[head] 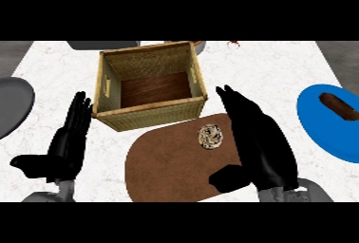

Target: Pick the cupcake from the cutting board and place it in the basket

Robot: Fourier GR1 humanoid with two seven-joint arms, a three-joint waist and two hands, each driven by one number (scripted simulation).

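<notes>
A small cupcake [210,135] with a pale swirled top sits on the brown cutting board [175,166], near its far edge. Just behind the board stands a square wicker basket [151,114] with a dark wooden floor and nothing inside. My right hand [259,147] lies over the board's right side with straight fingers pointing away, open, just right of the cupcake and apart from it. My left hand [67,142] rests open on the white counter left of the board, beside the basket's near left corner.
A blue plate [316,126] holding a brown oblong item [340,105] lies at the right edge. A grey round object [10,107] shows at the left edge, and another grey object [101,44] sits behind the basket. A small red thing [233,43] lies at the far edge.
</notes>
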